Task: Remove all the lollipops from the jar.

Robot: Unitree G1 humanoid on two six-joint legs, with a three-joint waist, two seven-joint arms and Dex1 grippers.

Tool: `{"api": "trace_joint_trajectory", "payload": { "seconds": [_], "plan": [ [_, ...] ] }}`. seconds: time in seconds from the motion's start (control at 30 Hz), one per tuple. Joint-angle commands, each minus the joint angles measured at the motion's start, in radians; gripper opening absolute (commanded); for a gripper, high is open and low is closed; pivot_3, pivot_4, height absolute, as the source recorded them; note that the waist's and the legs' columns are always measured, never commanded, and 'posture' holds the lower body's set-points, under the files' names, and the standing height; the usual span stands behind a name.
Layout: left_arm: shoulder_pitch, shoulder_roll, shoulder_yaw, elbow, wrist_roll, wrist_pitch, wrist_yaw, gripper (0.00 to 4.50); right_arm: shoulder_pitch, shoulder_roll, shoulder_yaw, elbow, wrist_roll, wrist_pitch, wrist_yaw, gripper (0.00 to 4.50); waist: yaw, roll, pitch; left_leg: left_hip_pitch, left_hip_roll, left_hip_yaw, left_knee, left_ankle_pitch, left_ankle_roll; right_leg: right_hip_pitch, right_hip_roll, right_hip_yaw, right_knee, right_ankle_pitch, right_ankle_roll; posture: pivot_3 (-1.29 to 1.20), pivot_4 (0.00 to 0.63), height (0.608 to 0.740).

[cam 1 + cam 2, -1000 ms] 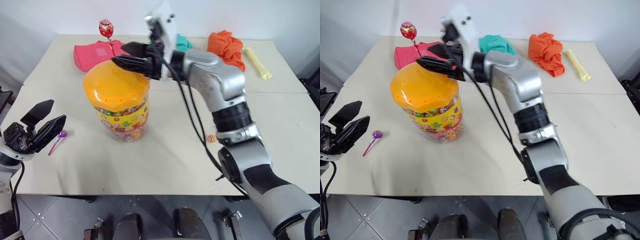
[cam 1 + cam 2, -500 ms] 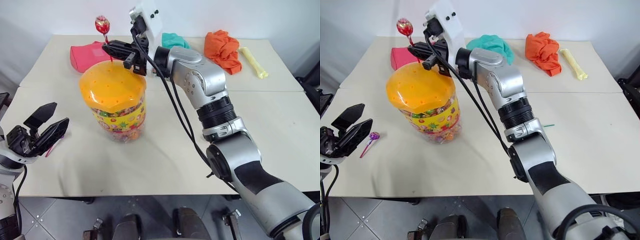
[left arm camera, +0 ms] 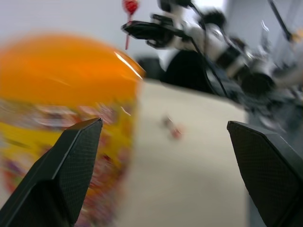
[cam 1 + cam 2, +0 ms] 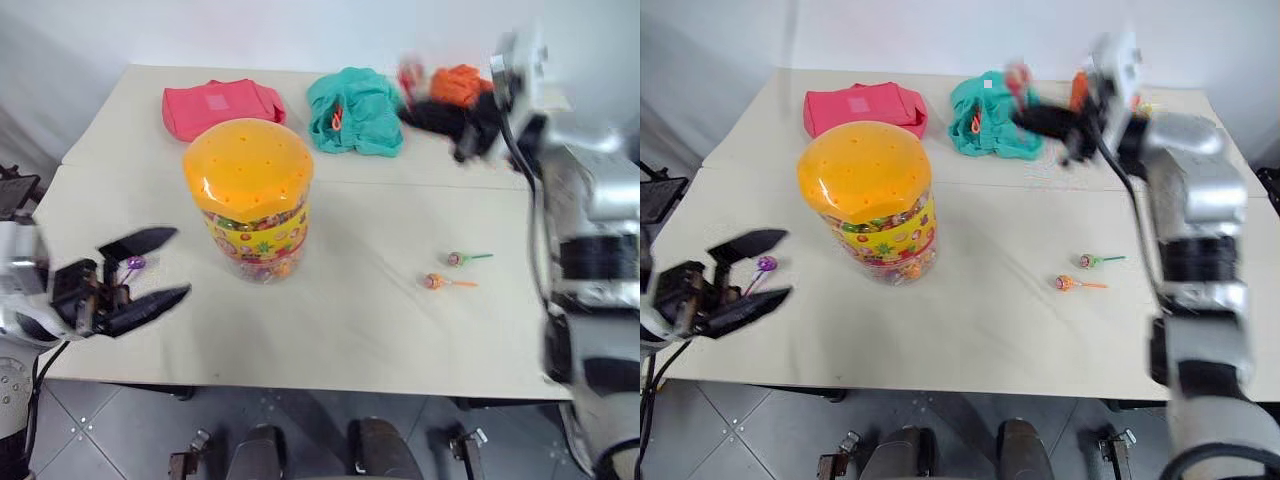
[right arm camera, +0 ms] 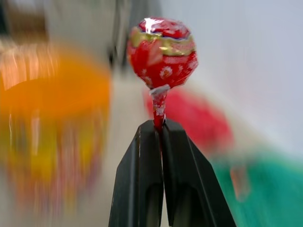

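The right gripper's (image 5: 158, 130) fingers pinch the red lollipop's (image 5: 162, 52) stick; the left gripper's (image 4: 140, 270) are spread. The jar (image 4: 250, 200) stands toward the table's (image 4: 360, 320) left. Lower it flat beside the two lollipops (image 4: 455, 270) near the right edge before letting go.

Right gripper (image 4: 1032, 120): smeared by motion in the head views; finger outlines not separable there.
Red-wrapped round lollipop on a red stick (image 5: 162, 53): only a pink-red smudge above the gripper in the head views; stick's lower end hidden between the black fingers (image 5: 142, 179).
Large clear plastic jar with orange domed lid (image 3: 61, 113): blurred in both wrist views, cut off by the picture's edge in the left wrist view; label print unreadable.
Crumpled orange cloth (image 4: 458, 84): partly hidden behind the right arm.
Small purple lollipop (image 4: 766, 264): stick partly covered by the left gripper (image 4: 755, 272).
Two small lollipops on the beige table (image 4: 455, 270): wrapper patterns too small to tell.
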Motion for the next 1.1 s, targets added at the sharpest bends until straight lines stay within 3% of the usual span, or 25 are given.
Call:
{"api": "trace_joint_trajectory", "payload": {
  "seconds": [0.03,0.2,0.4,0.5,0.7,0.87,1.0,1.1],
  "plan": [
    [-0.015,0.011,-0.050,0.026,0.060,-0.059,-0.067,4.50,0.166,-0.147,-0.019,-0.087,-0.051,-0.107,0.111,0.02,0.010,0.004,0.002,0.000,-0.001,0.003,0.000,0.000,0.000,-0.001,-0.001,0.000,0.000,0.000,0.000,0.00,0.150,0.740],
    [-0.090,-0.015,-0.105,0.100,0.091,-0.078,-0.065,4.50,0.417,-0.235,-0.062,0.001,-0.103,-0.339,0.159,0.02,0.001,0.005,0.003,0.003,-0.001,0.012,0.002,0.003,0.001,-0.002,-0.001,0.003,0.000,0.000,-0.001,0.00,0.150,0.740],
    [-0.127,0.017,-0.184,0.144,0.172,-0.066,-0.058,4.50,0.469,-0.216,-0.058,0.114,-0.153,-0.392,0.064,0.02,-0.004,0.005,0.003,0.005,0.005,0.016,0.003,0.003,0.002,-0.003,-0.001,0.005,0.001,0.000,-0.001,0.00,0.150,0.740],
    [-0.148,0.022,-0.192,0.149,0.187,-0.059,-0.040,4.50,0.483,-0.212,-0.061,0.127,-0.151,-0.400,0.049,0.66,-0.001,0.005,0.003,0.004,0.005,0.016,0.004,0.003,0.002,-0.003,-0.001,0.005,0.002,0.000,-0.001,0.00,0.150,0.740],
    [-0.154,0.025,-0.187,0.156,0.233,-0.085,-0.014,4.50,0.522,-0.220,-0.094,0.098,-0.111,-0.404,0.063,2.61,0.006,0.005,0.003,0.004,0.005,0.015,0.003,0.003,0.002,-0.003,-0.001,0.005,0.003,0.000,-0.001,0.00,0.150,0.740],
    [-0.156,0.014,-0.149,0.169,0.259,-0.098,0.067,4.50,0.563,-0.159,-0.188,-0.049,0.069,-0.403,0.117,4.34,0.013,0.005,0.003,0.004,0.005,0.015,0.003,0.003,0.002,-0.003,-0.001,0.005,0.003,0.000,-0.001,0.00,0.150,0.740],
    [-0.119,-0.001,-0.102,0.235,0.312,-0.165,0.132,4.50,0.605,-0.045,-0.192,-0.379,0.240,-0.239,0.005,4.47,0.014,0.005,0.003,0.004,0.006,0.012,0.003,0.003,0.002,-0.003,0.000,0.005,0.005,0.000,-0.001,0.00,0.150,0.740],
    [-0.092,-0.023,-0.081,0.244,0.326,-0.187,0.173,4.50,0.689,0.006,-0.139,-0.518,0.218,-0.275,0.010,4.47,0.019,0.005,0.003,0.004,0.006,0.010,0.003,0.002,0.001,-0.003,-0.001,0.003,0.005,0.000,-0.001,0.00,0.150,0.740]
  ]
}}
